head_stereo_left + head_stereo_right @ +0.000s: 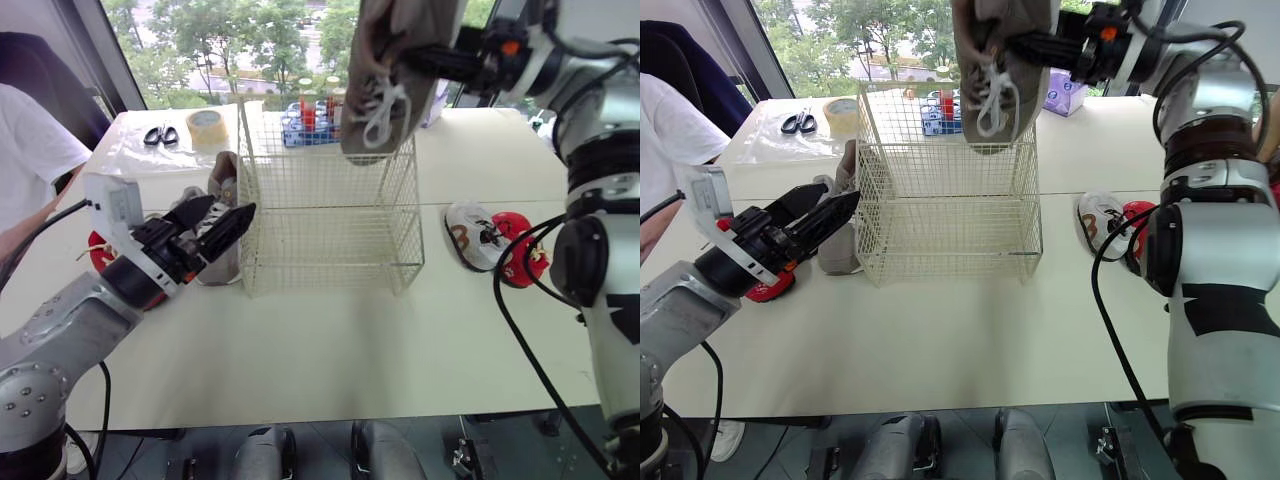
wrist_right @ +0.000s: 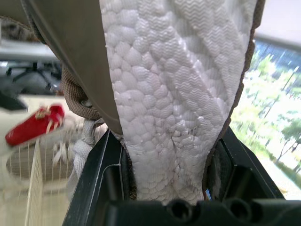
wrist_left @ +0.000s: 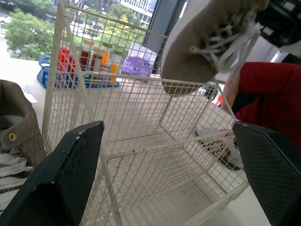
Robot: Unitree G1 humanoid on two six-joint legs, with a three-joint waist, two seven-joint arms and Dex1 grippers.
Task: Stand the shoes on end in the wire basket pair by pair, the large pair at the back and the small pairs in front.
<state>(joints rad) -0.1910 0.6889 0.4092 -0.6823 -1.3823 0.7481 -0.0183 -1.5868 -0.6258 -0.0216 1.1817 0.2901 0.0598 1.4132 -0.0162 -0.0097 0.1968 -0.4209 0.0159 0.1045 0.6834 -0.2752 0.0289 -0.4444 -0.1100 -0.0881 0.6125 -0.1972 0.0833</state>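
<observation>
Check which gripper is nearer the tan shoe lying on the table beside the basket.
Left. The left gripper is open right beside the tan shoe; the right gripper is high over the wire basket, clamped on the other tan shoe.

I note black-handled scissors (image 1: 160, 135) on a clear plastic sheet (image 1: 128, 152) at the far left of the white table (image 1: 330, 345), with a roll of beige tape (image 1: 206, 126) just beside them. A blue plastic crate of bottles (image 1: 308, 128) sits further right along the far edge. A person's white sleeve (image 1: 30, 150) is at left.
</observation>
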